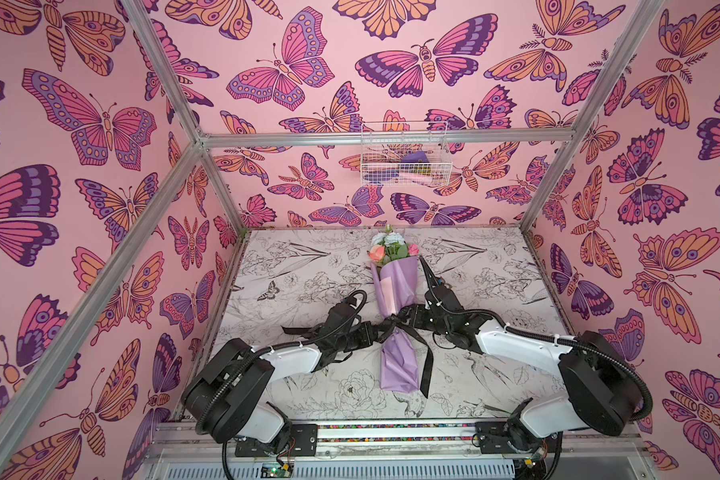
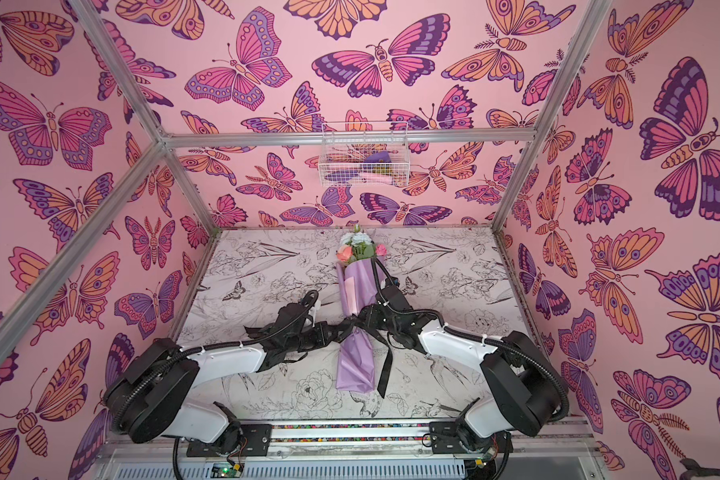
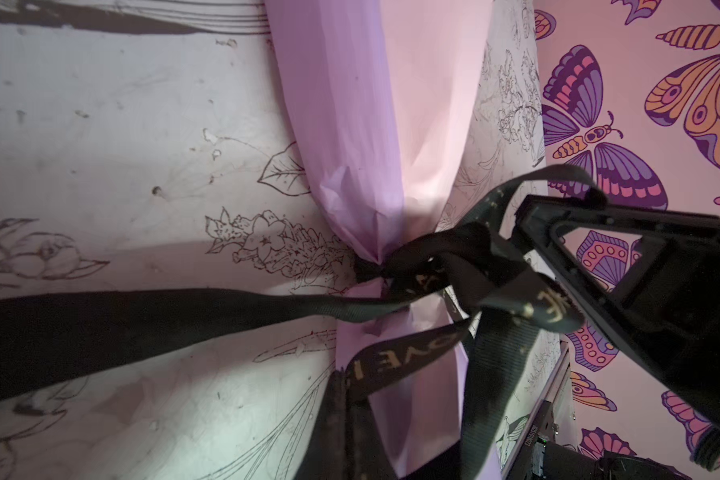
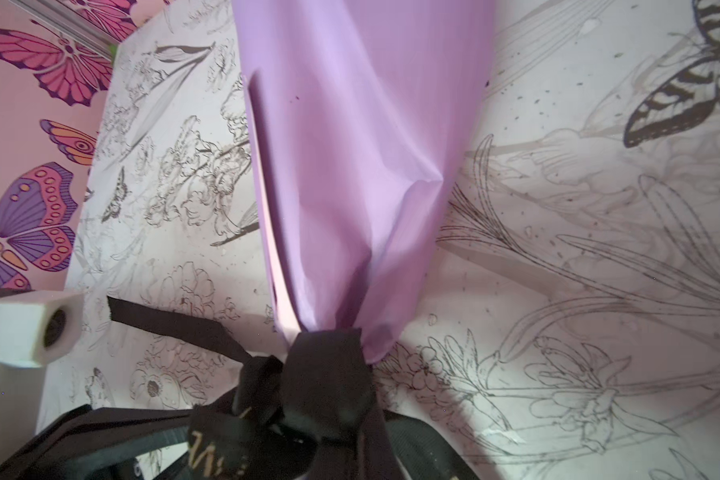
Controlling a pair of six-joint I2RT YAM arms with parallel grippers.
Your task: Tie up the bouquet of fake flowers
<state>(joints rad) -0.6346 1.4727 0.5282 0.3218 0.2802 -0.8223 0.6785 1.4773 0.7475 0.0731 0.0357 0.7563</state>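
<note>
**Paper, cloth, metal, plastic**

The wrap (image 3: 350,124) is smooth lilac-and-pink paper with a faint sheen, creased where it narrows. The ribbon (image 3: 142,324) is matt black woven cloth, its lettering a dull gold. The table (image 3: 100,124) is a matt printed sheet, scuffed and speckled. The frame (image 1: 350,139) is bare brushed metal and the basket (image 1: 371,166) is white-coated wire. The arm shells (image 1: 292,355) are glossy white plastic.

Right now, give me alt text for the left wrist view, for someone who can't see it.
A black ribbon with gold lettering is knotted around the pinched middle of a lilac-and-pink wrapped bouquet lying on a table printed with flower drawings. One tail runs flat across the table; butterfly wallpaper shows behind.
</note>
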